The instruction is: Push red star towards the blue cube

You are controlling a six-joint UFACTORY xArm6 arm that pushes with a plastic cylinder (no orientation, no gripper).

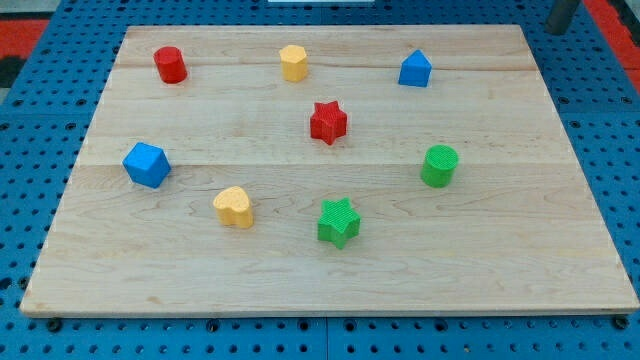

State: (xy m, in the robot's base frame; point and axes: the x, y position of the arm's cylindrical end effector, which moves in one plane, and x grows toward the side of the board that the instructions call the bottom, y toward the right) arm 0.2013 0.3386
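Observation:
The red star [328, 122] sits on the wooden board a little above its middle. The blue cube [146, 165] sits far to the star's left and slightly lower, near the board's left edge. A dark rod shows at the view's top right, beyond the board's top edge. Its lower end, my tip [556, 30], is far to the upper right of the red star and touches no block.
The wooden board [520, 270] also holds a red cylinder [170, 64], a yellow hexagonal block [293, 62], a blue house-shaped block [414, 70], a green cylinder [439, 166], a green star [339, 222] and a yellow heart [234, 207]. The heart lies below the line from star to cube.

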